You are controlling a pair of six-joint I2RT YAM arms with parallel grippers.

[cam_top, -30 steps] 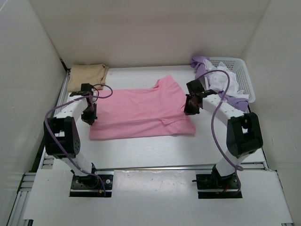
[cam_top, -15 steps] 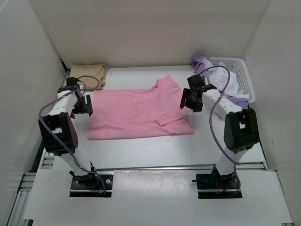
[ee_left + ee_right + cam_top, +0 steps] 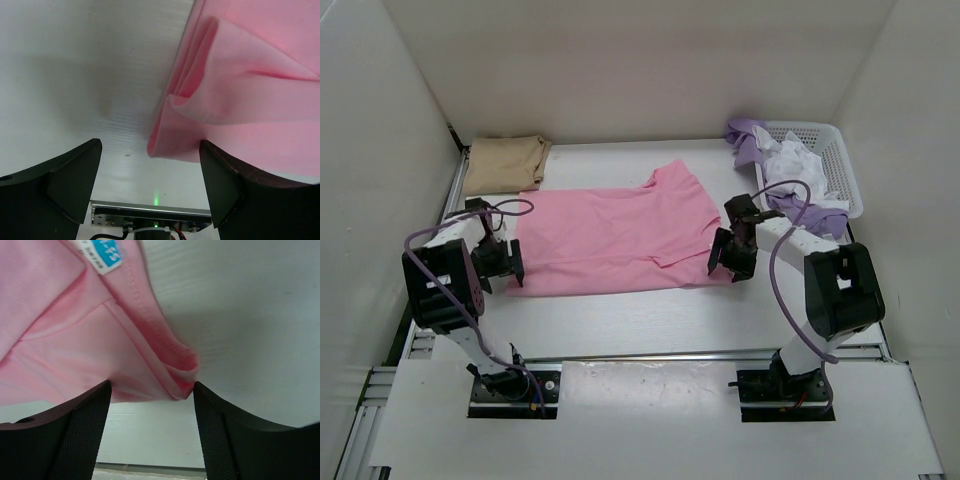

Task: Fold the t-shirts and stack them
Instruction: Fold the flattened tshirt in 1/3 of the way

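A pink t-shirt (image 3: 615, 238) lies spread and partly folded across the middle of the table. My left gripper (image 3: 503, 263) stands open low at its near left corner (image 3: 172, 145), which sits between the jaws without being clamped. My right gripper (image 3: 732, 256) is open at the near right corner, where the folded hem (image 3: 175, 375) and a blue label (image 3: 102, 255) show. A folded tan t-shirt (image 3: 504, 163) rests at the back left. White (image 3: 796, 166) and lavender (image 3: 748, 140) t-shirts are bunched in and over the basket.
A white mesh basket (image 3: 841, 168) stands at the back right against the wall. White enclosure walls close in on the left, back and right. An aluminium rail (image 3: 640, 355) runs along the near edge by the arm bases.
Both grippers were shut on the pink shirt's sides a second ago; they opened, let go and moved down to the shirt's near corners. The shirt's near edge shifted slightly.
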